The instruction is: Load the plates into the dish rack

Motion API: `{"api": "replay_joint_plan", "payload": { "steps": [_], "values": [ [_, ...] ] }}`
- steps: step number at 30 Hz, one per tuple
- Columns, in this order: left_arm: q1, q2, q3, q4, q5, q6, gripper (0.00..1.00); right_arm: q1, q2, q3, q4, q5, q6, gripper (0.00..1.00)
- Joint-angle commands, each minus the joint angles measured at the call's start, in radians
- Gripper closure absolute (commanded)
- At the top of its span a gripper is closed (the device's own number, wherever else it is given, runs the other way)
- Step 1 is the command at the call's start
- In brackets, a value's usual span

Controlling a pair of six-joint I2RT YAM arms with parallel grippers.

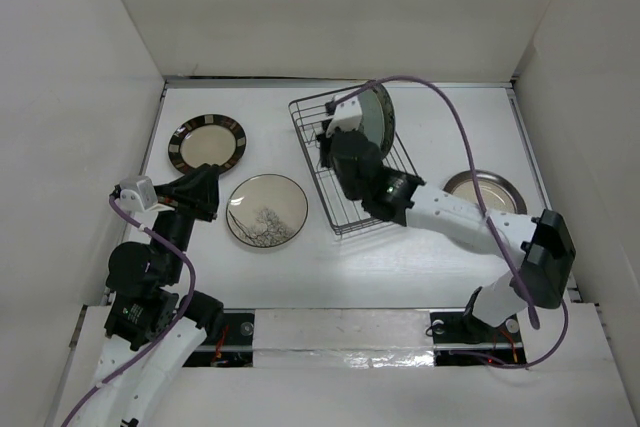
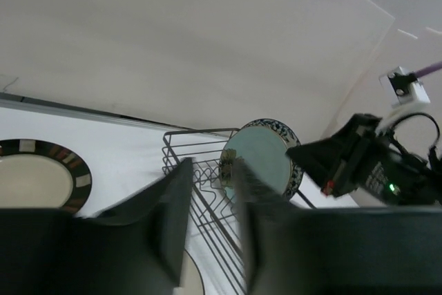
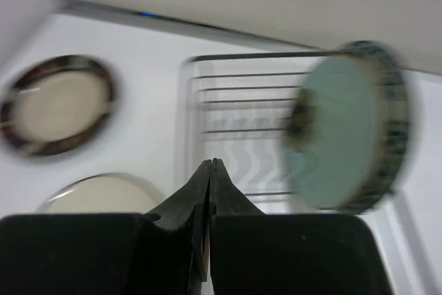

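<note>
Status: one of four visible plates loaded. The teal plate (image 1: pixel 378 115) is standing upright at the far end of the dish rack (image 1: pixel 348 217). The striped plate (image 1: pixel 207 143), tree plate (image 1: pixel 267 210) and grey-rimmed plate (image 1: pixel 485 192) are lying flat on the desk (image 1: pixel 440 127).

The right pincer (image 3: pixel 208 170) is hovering over the rack, pressed together and empty, with the teal plate just ahead to its right. The left pincer (image 2: pixel 210 170) is hanging parted and empty.

A white table (image 1: pixel 440 257) carries a dark wire dish rack (image 1: pixel 345 209) near its centre. A dark-striped plate (image 1: pixel 207 144) lies flat at rear left, a tree-patterned cream plate (image 1: pixel 267 210) just left of the rack, and a grey-brown-rimmed plate (image 1: pixel 490 187) to its right.
</note>
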Motion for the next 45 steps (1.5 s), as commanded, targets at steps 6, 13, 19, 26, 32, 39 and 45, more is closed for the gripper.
{"api": "replay_joint_plan", "payload": {
  "steps": [6, 13, 19, 26, 32, 39, 45],
  "values": [
    [0.004, -0.010, 0.017, 0.032, 0.010, 0.000, 1.00, 0.292, 0.042, -0.087, 0.042, -0.203, 0.476, 1.00],
    [0.004, -0.044, 0.029, 0.034, 0.012, -0.020, 1.00, 0.401, 0.172, -0.201, 0.108, -0.191, 0.844, 0.91],
    [0.004, -0.048, 0.034, 0.032, 0.040, -0.043, 1.00, 0.427, 0.282, -0.239, 0.125, -0.188, 1.182, 0.47],
    [-0.018, -0.061, 0.031, 0.024, 0.052, -0.055, 0.99, 0.504, 0.381, -0.154, -0.068, -0.044, 1.472, 0.29],
    [-0.073, -0.044, 0.035, 0.020, 0.063, -0.072, 0.97, 0.513, 0.453, -0.166, -0.079, 0.011, 1.786, 0.29],
    [-0.265, 0.004, 0.090, -0.053, -0.051, -0.086, 0.96, 0.522, 0.546, -0.039, -0.217, 0.186, 2.113, 0.36],
    [-0.395, -0.060, 0.064, -0.091, -0.204, -0.031, 0.96, 0.522, 0.648, 0.058, -0.350, 0.219, 2.321, 0.39]
  ]
}}
